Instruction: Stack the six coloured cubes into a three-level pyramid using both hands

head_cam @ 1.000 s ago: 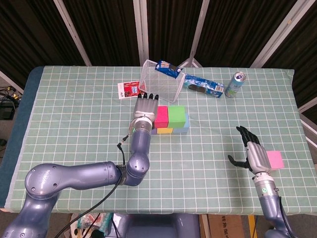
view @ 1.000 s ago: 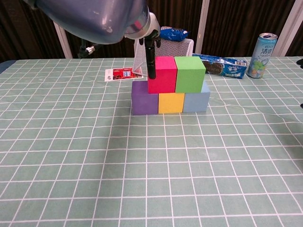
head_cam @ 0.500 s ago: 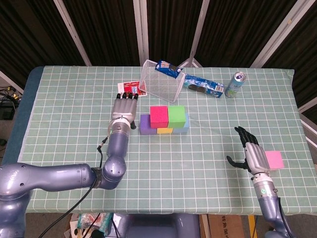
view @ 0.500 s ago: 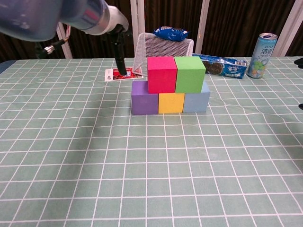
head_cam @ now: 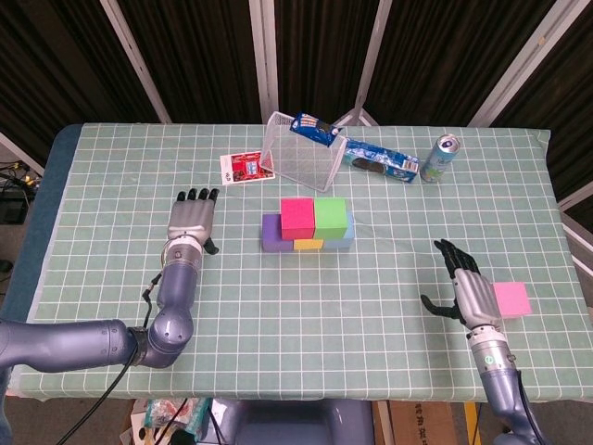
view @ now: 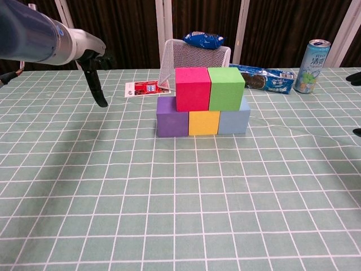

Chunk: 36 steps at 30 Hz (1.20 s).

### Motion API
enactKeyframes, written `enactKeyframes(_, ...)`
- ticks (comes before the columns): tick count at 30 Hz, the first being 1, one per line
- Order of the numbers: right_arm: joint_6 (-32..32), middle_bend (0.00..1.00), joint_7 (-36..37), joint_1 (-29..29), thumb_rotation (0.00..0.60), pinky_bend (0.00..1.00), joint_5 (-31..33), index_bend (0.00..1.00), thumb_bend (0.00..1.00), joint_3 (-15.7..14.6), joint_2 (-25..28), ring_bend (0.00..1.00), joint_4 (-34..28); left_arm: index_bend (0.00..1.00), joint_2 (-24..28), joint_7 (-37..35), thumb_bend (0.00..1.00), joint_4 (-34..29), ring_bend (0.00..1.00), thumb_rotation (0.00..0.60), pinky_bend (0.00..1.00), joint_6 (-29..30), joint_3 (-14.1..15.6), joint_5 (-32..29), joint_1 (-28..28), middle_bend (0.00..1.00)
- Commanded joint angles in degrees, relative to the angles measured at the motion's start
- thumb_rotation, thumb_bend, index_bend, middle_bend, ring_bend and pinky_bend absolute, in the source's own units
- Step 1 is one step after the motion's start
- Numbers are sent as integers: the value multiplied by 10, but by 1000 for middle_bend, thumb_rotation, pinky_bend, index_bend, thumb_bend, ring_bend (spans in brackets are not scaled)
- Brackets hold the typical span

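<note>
Purple (head_cam: pixel 271 234) (view: pixel 171 117), yellow (view: pixel 203 122) and light blue (view: pixel 234 118) cubes form a row, with a red cube (head_cam: pixel 297 217) (view: pixel 193 88) and a green cube (head_cam: pixel 331 216) (view: pixel 226 88) on top of them. A pink cube (head_cam: pixel 512 298) lies flat on the table at the far right. My right hand (head_cam: pixel 468 295) hovers open just left of the pink cube, apart from it. My left hand (head_cam: pixel 191 217) (view: pixel 96 76) is open and empty, well left of the stack.
A wire basket (head_cam: pixel 298 158) lies tipped behind the stack with a blue snack bag (head_cam: pixel 313 127) on it. A cookie packet (head_cam: pixel 382 162), a drink can (head_cam: pixel 439 158) and a red card (head_cam: pixel 243 169) lie along the back. The table's right edge (head_cam: pixel 570 269) is close to the pink cube.
My left hand has drawn back from the red cube, moving left and toward me. My right hand has shifted slightly nearer, staying beside the pink cube.
</note>
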Motion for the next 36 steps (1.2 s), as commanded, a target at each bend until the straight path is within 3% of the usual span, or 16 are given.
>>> enactKeyframes(1,-1,0,-1,0,600,0,0,0,321,-1,-1,0,0,0,-3,-2,138,-1,0,600,51,-5,9,-2,3,61)
enactKeyframes(12,-4,0,-1,1,600,0,5,0,322,-1,-1,0,4,0,-36,-2,145,12,0,600,51,-18,43,-5,1,67)
enactKeyframes(17,-4,0,0,1,600,0,6,0,322,0,0,0,5,0,-37,-20,146,0,0,600,51,-8,50,22,8,69)
enactKeyframes(24,-2,0,-8,0,600,0,5,0,322,-3,-1,0,11,0,-14,-98,142,-95,0,600,51,57,87,160,58,66)
enactKeyframes(29,5,0,-28,0,600,0,9,0,322,-5,0,0,15,0,-3,-179,130,-171,0,600,51,129,139,298,122,56)
enactKeyframes(36,13,0,-75,3,600,0,25,0,323,-8,5,0,16,0,18,-249,123,-231,0,600,51,219,206,474,197,40)
